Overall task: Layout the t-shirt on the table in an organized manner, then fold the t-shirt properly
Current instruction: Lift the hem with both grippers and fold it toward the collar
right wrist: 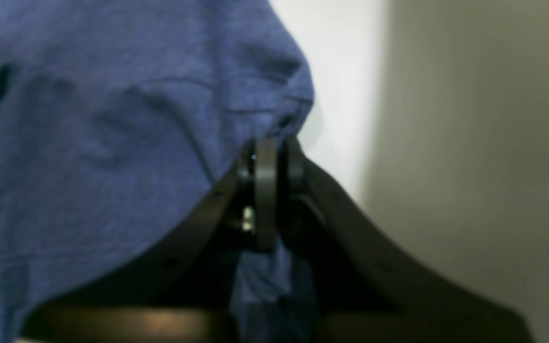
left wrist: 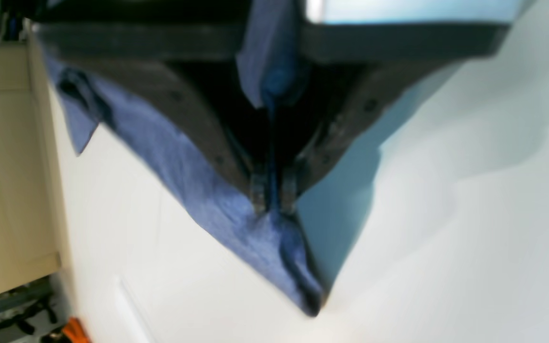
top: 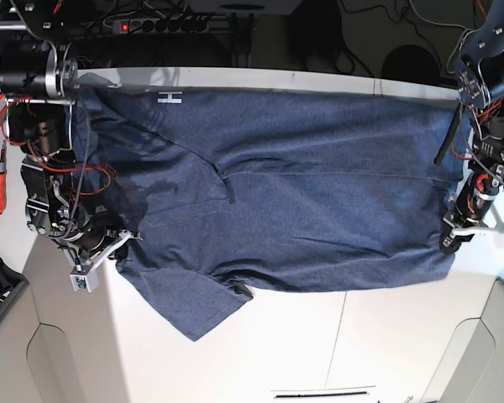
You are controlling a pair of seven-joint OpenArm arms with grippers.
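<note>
Across the white table [top: 260,353] the t-shirt [top: 286,201] is stretched wide between the two arms, its far edge lying just short of the table's back edge and its near edge hanging free above the bare top, one sleeve drooping at the lower left of the base view. Only the "H" of its white lettering shows near the far edge. It looks a light, limp knit that will sag and crease wherever it is unsupported, so I judge it handles best pinched at hems or corners and kept taut between two holds, not bunched in the middle. The right gripper [right wrist: 267,157], on the base view's left, has its jaws pressed together on a fold of blue cloth near a seamed hem, with fabric trailing back between the fingers. The left gripper [left wrist: 272,197], on the base view's right, is likewise clamped tight on an edge of the shirt, a point of cloth hanging below its tips over the table.
</note>
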